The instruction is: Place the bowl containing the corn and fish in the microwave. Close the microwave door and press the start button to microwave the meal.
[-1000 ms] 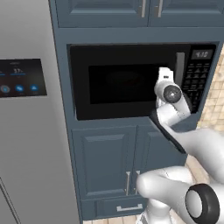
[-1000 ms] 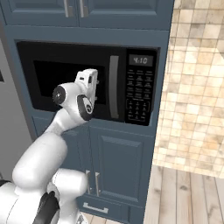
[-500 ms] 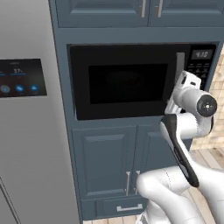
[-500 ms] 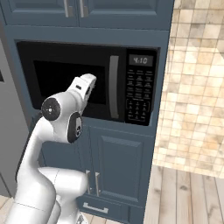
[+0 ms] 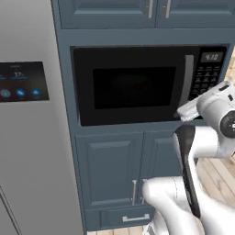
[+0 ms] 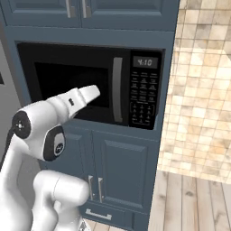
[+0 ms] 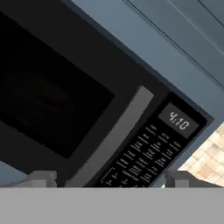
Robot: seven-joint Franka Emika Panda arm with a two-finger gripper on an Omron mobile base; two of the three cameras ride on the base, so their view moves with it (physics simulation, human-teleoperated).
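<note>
**Microwave, door closed; gripper in front, empty**

Gripper: jaws spread wide, holding nothing, fingertips straddling the keypad's lower edge in the hand view. Microwave: directly ahead of the gripper; grey handle and display reading 4:10. Left base view adds the refrigerator, far to the gripper's left. Contents behind the dark window: cannot tell.

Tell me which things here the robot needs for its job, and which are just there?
For the job:
- microwave
- microwave door, shut
- keypad
- claw, open

Just there:
- fridge
- lower cupboards
- upper cupboards
</note>
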